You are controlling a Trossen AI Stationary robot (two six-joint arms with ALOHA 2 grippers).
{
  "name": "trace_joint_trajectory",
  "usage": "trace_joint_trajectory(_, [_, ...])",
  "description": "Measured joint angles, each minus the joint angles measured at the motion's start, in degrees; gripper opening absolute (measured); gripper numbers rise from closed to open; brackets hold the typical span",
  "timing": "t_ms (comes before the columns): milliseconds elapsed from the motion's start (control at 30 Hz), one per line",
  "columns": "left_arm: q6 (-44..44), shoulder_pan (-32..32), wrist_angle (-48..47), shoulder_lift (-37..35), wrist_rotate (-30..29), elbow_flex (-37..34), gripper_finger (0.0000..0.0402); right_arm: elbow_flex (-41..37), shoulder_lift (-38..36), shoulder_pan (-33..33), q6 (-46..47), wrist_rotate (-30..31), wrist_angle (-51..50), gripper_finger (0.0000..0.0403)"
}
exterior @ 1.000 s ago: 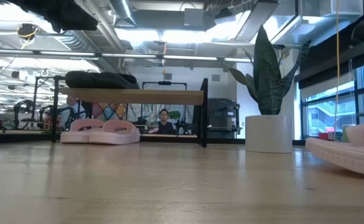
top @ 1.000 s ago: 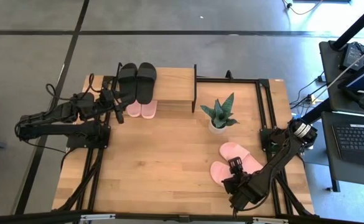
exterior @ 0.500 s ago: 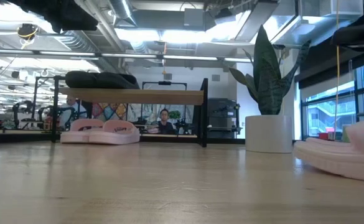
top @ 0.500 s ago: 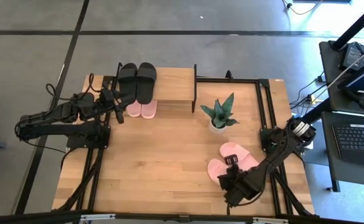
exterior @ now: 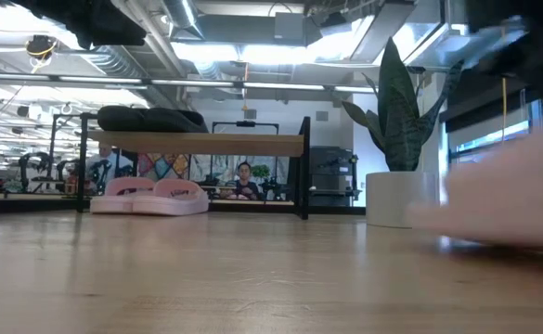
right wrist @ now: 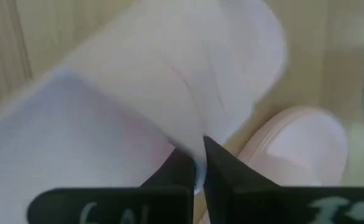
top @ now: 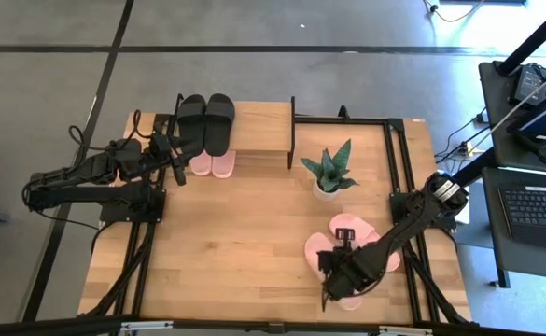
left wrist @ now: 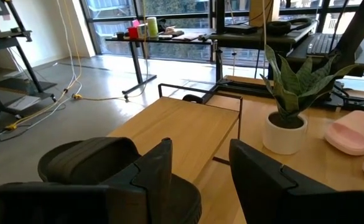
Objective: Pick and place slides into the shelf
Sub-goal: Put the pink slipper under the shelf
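My right gripper (top: 336, 269) is shut on a light pink slide (top: 315, 250) at the table's near right. A second pink slide (top: 352, 227) lies just beyond it. The shelf (top: 259, 126) stands at the far left, with two black slides (top: 207, 121) on its top board. Two pink slides (top: 212, 166) rest on the tier below. My left gripper (top: 175, 154) waits open at the shelf's left end, beside a black slide (left wrist: 88, 165). My right gripper pinches the edge of the pink slide's wide strap (right wrist: 191, 140) between its two fingers (right wrist: 216, 168). The fingers come from above, pointing steeply down. The slide shows blurred in the low view (exterior: 512, 199); whether it is clear of the table I cannot tell.
A potted plant in a white pot (top: 329, 177) stands between the shelf and the right-hand slides. The wood between the shelf and the table's near edge is bare. Black frame rails run along both sides (top: 399, 168).
My right gripper has shut on the pink slide's strap, rolled at the wrist and gone toward the table's left edge. The slide has gone along and turned about. The second pink slide has stayed where it was.
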Motion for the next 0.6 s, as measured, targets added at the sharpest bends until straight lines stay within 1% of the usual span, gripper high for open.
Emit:
trace_joint_trajectory(233, [0.0,0.0,0.0,0.0,0.0,0.0,0.0151,8.3,0.0,-5.3,-1.8,0.5,-3.1,0.0013])
trace_joint_trajectory(433, [0.1,0.0,0.0,0.0,0.0,0.0,0.0151,15.6,0.0,-10.8,-8.1,10.0,-3.7,0.0013])
trace_joint_trajectory(600, [0.1,0.0,0.0,0.0,0.0,0.0,0.0151,20.8,-0.1,-17.0,-12.8,17.9,-3.5,0.0013])
